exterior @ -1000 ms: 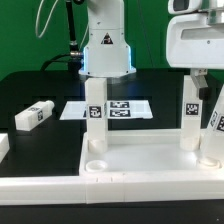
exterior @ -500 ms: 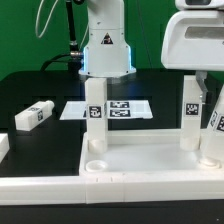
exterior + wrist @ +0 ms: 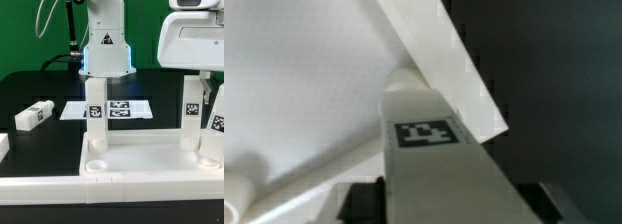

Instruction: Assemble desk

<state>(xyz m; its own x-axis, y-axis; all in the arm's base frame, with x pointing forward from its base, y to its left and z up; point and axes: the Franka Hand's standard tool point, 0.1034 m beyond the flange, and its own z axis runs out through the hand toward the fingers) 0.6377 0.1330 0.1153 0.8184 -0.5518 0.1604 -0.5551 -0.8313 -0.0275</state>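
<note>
The white rimmed tabletop (image 3: 140, 165) lies upside down near the front, and it also shows in the wrist view (image 3: 295, 90). Two tagged legs stand upright in its far corners, one on the left (image 3: 95, 115) and one on the right (image 3: 190, 112). A third tagged leg (image 3: 214, 135) stands at the tabletop's right edge, slightly tilted. My gripper (image 3: 208, 88) comes down over its top. In the wrist view this leg (image 3: 434, 150) fills the span between the fingers of the gripper (image 3: 446, 205), which is closing on it. The leg's foot is in sight.
A loose tagged leg (image 3: 33, 115) lies on the black table at the exterior view's left, with another white part (image 3: 3, 146) at the edge. The marker board (image 3: 125, 108) lies behind the tabletop, before the arm's base (image 3: 105, 50). An empty round socket (image 3: 95, 160) shows at the near left corner.
The fingers have closed in on the third leg. That leg is still in about the same place, and its tag shows about as much as before.
</note>
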